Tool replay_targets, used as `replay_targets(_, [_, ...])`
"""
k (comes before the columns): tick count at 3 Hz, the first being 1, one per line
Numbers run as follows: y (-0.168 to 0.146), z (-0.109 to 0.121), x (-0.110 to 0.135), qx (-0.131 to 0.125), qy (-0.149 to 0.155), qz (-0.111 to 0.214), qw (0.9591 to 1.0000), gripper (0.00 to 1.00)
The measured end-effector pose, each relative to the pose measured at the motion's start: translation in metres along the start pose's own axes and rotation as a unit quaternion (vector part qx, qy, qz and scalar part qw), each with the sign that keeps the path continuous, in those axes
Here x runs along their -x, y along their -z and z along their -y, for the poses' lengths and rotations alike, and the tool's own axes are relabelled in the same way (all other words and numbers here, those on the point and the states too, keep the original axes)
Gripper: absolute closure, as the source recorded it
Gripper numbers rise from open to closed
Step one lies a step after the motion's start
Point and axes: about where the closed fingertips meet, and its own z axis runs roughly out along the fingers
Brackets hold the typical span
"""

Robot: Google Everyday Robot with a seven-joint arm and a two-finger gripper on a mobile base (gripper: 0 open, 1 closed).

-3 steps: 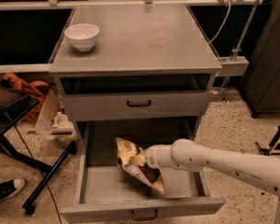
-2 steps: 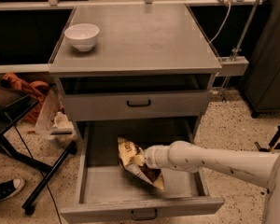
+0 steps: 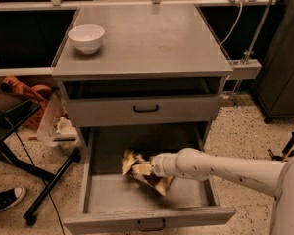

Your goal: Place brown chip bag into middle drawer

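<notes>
The brown chip bag, crinkly with pale yellow ends and a dark middle, is inside the open middle drawer, tilted on edge just above the grey floor. My gripper reaches in from the right at the end of the white arm and is opening at the bag's right side. The bag partly hides its tips. The drawer is pulled fully out, and its small dark handle is on the front strip.
A closed drawer with a black handle sits above, under the cabinet top. A white bowl stands at the top's back left. A black stand's legs, a clear bin and a shoe are on the floor at left.
The gripper has opened at the bag inside the drawer. The bag stays tilted at the gripper.
</notes>
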Motion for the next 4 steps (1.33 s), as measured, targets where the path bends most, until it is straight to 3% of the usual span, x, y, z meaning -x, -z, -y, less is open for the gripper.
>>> replay_targets(1, [-0.005,0.000,0.002,0.045,-0.002,0.001,0.9990,0.00])
replay_targets(2, [0.005,-0.002,0.009,0.096,0.001,-0.003,0.9954,0.00])
replay_targets(3, [0.008,-0.015,0.001,0.123,0.005,-0.022,0.9921,0.00])
replay_targets(4, [0.008,-0.015,0.001,0.123,0.005,-0.022,0.9921,0.00])
